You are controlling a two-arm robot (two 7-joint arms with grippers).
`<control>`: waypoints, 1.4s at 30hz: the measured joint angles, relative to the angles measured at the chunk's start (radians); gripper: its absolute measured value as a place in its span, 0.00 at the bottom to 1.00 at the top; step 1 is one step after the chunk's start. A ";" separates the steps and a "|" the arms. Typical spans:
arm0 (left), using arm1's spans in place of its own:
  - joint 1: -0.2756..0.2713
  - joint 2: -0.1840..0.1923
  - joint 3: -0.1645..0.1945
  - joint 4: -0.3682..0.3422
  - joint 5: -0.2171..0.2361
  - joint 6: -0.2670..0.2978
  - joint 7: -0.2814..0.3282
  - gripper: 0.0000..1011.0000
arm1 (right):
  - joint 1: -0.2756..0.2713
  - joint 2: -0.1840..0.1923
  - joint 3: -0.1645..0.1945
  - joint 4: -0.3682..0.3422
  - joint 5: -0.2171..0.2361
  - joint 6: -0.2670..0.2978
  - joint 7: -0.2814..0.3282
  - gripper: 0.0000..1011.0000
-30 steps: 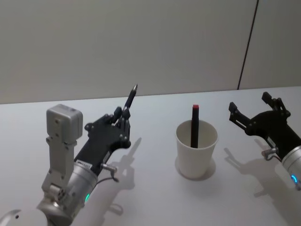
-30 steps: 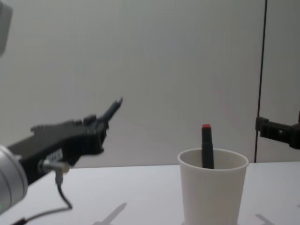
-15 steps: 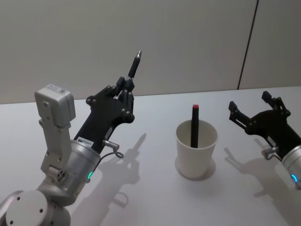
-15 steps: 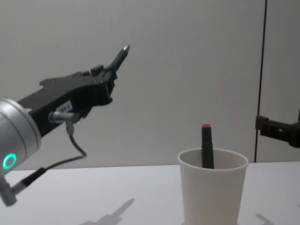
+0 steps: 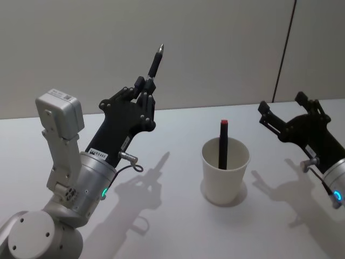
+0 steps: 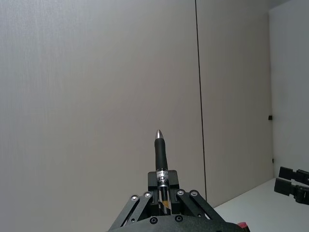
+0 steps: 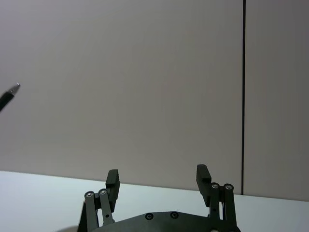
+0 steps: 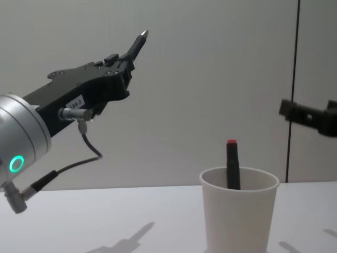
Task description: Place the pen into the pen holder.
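My left gripper (image 5: 144,90) is shut on a black pen (image 5: 155,60) with a silver tip. It holds the pen high above the table, tip pointing up and away, to the left of the pen holder (image 5: 225,175). That holder is a plain white paper cup standing upright on the table. A black marker with a red end (image 5: 222,141) leans inside it. From the chest, the held pen (image 8: 137,45) juts out high to the left of the cup (image 8: 239,216). In the left wrist view the pen (image 6: 160,153) stands clamped between the fingers. My right gripper (image 5: 283,105) hovers open to the right of the cup.
The white table (image 5: 178,226) stretches around the cup, with only shadows on it. A plain grey wall with a dark vertical seam (image 5: 284,51) stands behind. The left arm's cable (image 8: 87,150) hangs below its wrist.
My left gripper has lifted the pen higher above the table and tilted it more upright. The right gripper has risen slightly.
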 joint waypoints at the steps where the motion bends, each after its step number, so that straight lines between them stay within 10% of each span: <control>1: -0.001 0.000 0.000 0.000 0.000 -0.001 -0.001 0.12 | 0.002 -0.002 0.001 -0.001 0.008 -0.002 0.004 0.99; 14: -0.008 -0.006 -0.002 0.004 -0.001 -0.011 -0.009 0.12 | 0.018 -0.025 0.004 -0.007 0.114 -0.027 0.049 0.99; 42: -0.012 -0.008 -0.002 0.006 -0.001 -0.015 -0.013 0.12 | 0.040 -0.046 -0.013 0.026 0.030 0.019 0.026 0.99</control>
